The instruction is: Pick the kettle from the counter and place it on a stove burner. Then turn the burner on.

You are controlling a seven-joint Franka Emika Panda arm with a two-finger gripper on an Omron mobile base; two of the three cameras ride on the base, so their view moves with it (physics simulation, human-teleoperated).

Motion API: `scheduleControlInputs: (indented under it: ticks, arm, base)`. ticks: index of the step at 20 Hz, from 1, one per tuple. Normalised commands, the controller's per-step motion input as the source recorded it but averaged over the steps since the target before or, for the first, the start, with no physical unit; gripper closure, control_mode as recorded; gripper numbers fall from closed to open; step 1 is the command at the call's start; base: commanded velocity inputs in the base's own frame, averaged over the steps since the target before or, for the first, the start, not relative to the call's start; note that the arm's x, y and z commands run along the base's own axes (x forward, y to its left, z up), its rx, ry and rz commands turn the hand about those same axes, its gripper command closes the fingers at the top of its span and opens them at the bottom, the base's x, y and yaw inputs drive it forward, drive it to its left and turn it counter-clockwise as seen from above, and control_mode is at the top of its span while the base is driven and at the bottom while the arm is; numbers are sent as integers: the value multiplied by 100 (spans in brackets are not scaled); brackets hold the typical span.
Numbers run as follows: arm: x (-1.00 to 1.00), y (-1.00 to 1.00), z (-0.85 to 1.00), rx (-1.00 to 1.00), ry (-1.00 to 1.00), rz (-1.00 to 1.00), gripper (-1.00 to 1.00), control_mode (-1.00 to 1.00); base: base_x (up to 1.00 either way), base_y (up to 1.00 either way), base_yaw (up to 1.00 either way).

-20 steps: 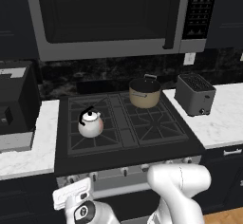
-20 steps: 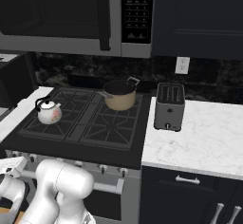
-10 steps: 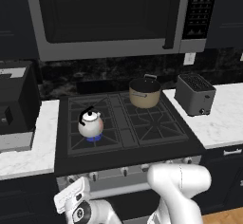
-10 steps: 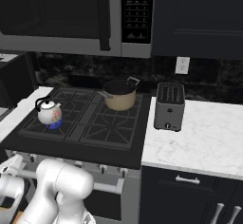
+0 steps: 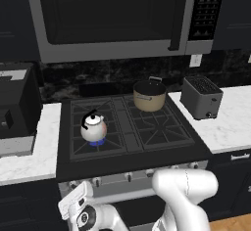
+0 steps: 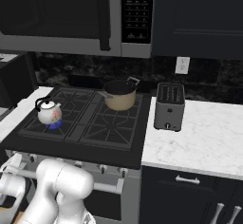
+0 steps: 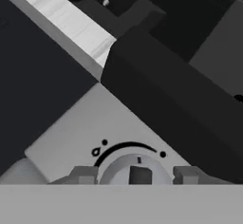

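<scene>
Kettle, small, round and white with a black arched handle, is the thing to find, but the two-finger gripper sits well below and in front of it, pressed up to a round silver stove knob on the range's pale front panel. In the hand view the two grey fingertips flank that knob on either side; whether they pinch it I cannot tell. Up on the black cooktop, the kettle stands upright on the front-left stove burner, handle arching over the lid, its short spout toward the right. A blue flame shows under its base; a second earlier there was none, and the kettle sits where it did. Behind and to its right rests a tan pot with a dark interior, and a dark metal toaster stands on the white marble counter beyond the stove.
</scene>
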Motion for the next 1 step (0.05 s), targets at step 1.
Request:
scheduleControlInputs:
  ticks: [1]
  arm:
    - [0, 0, 0, 0, 0, 0, 100, -100]
  base:
    - [0, 0, 0]
